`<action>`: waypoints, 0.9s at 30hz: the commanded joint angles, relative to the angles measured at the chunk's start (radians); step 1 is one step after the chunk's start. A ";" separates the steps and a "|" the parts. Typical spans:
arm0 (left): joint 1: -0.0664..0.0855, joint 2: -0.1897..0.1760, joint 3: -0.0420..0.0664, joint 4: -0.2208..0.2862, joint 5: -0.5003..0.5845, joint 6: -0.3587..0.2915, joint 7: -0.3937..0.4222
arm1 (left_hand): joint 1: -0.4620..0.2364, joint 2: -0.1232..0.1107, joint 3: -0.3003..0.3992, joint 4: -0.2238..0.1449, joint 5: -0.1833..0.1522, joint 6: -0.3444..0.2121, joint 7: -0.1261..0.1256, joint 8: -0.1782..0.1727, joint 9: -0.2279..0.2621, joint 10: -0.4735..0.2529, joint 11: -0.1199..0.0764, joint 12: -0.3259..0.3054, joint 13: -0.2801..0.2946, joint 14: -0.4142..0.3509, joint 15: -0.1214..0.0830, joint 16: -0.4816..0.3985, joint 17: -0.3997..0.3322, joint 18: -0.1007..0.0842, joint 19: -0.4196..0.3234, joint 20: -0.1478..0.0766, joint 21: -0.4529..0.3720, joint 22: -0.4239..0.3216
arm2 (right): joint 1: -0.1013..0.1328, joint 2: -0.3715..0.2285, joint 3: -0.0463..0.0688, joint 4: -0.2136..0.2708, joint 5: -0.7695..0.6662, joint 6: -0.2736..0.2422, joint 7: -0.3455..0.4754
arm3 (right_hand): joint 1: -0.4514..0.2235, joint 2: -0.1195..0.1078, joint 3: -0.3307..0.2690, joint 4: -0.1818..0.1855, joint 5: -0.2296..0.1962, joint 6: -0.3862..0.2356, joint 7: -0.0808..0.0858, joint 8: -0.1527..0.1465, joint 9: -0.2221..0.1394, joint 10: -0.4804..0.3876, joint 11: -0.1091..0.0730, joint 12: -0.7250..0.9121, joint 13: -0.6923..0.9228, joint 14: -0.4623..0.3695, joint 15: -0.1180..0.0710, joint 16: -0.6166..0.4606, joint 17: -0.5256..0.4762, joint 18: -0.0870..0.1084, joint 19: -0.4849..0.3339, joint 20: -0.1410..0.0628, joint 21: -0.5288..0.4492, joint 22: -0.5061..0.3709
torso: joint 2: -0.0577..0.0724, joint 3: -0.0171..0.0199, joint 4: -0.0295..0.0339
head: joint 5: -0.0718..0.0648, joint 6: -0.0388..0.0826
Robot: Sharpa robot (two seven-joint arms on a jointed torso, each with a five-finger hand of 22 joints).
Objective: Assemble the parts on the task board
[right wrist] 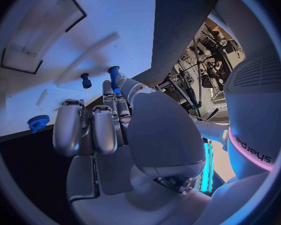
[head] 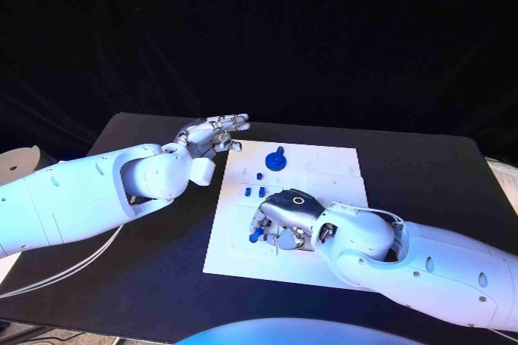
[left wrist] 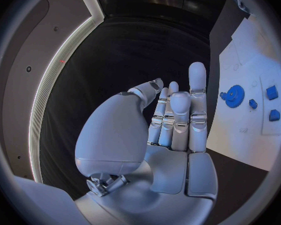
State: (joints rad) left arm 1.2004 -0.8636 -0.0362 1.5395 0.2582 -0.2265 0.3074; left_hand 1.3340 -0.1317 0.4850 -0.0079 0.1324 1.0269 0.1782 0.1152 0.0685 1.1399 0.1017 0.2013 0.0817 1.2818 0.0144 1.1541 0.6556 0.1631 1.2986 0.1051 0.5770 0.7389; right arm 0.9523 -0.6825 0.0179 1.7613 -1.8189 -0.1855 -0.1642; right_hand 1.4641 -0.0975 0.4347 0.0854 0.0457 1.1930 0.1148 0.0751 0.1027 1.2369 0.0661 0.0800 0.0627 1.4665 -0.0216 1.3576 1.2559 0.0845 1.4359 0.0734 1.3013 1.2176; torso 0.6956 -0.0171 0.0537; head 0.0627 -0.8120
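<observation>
The task board [head: 324, 162] is seen at frame centre. A blue peg [right wrist: 113, 76] is pinched by the right hand [head: 286, 218] at lower centre; it should be kept upright and lowered squarely. The left hand [head: 216, 133], upper left, is held empty, fingers loosely apart.

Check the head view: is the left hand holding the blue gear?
No: the left hand hovers empty at the task board corner, while the blue gear lies apart on the board.
</observation>
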 commanded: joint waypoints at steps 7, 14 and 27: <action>0.000 0.002 0.001 0.002 -0.004 0.020 0.003 | 0.002 0.004 0.000 -0.008 0.001 -0.008 0.002 0.000 -0.001 -0.005 -0.001 0.005 -0.001 -0.007 -0.003 -0.005 -0.002 0.018 -0.006 0.001 -0.005 -0.001 | 0.002 0.030 -0.005 -0.009 -0.048 0.089 -0.061 | -0.023 -0.009 -0.003 0.007 0.004 -0.008 0.006 -0.007 0.001 0.003 -0.004 -0.014 0.001 0.051 0.002 0.000 -0.007 -0.004 -0.003 0.006 -0.006 -0.008 | -0.001 -0.0009 0.0006 | -0.005 0.000; 0.000 0.001 0.001 0.002 -0.004 0.020 0.002 | 0.002 0.004 0.000 -0.008 0.001 -0.008 0.002 0.000 -0.001 -0.005 -0.001 0.005 -0.001 -0.007 -0.003 -0.005 -0.002 0.018 -0.006 0.001 -0.005 -0.001 | 0.004 0.040 -0.009 -0.013 -0.056 0.062 -0.071 | -0.067 -0.042 -0.022 0.023 0.006 -0.054 0.020 -0.016 -0.011 -0.040 0.011 -0.020 -0.002 0.049 0.014 -0.004 -0.015 -0.003 -0.008 0.015 -0.014 -0.017 | 0.000 -0.0007 -0.0001 | -0.006 0.000; 0.000 0.001 0.001 0.001 -0.004 0.020 0.000 | -0.004 0.003 -0.005 -0.008 -0.001 -0.010 0.003 0.000 -0.001 -0.009 0.001 0.011 -0.001 -0.009 -0.002 -0.004 -0.006 0.018 -0.006 0.002 -0.007 -0.002 | 0.004 0.032 -0.011 -0.009 -0.041 -0.048 -0.049 | -0.048 -0.067 -0.391 0.119 0.003 -0.263 -0.004 -0.015 -0.035 -0.277 0.052 0.003 0.006 0.034 0.044 -0.022 -0.053 0.022 -0.053 0.044 -0.107 -0.128 | 0.000 0.0008 0.0001 | -0.007 0.003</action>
State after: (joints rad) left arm 1.2003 -0.8638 -0.0363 1.5395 0.2581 -0.2258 0.3051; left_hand 1.3340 -0.1317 0.4808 -0.0121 0.1324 1.0233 0.1818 0.1151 0.0685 1.1389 0.1027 0.2064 0.0817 1.2781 0.0106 1.1542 0.6507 0.1632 1.2986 0.1051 0.5746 0.7375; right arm 0.9570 -0.6492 0.0075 1.7488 -1.8536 -0.1737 -0.2196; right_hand 1.4004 -0.1645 0.0750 0.1954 0.0466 0.9387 0.1129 0.0572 0.0658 0.9673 0.1164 0.0805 0.0677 1.4670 0.0150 1.3399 1.2035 0.0990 1.3892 0.1201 1.1990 1.0948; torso 0.6950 -0.0169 0.0537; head 0.0565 -0.8101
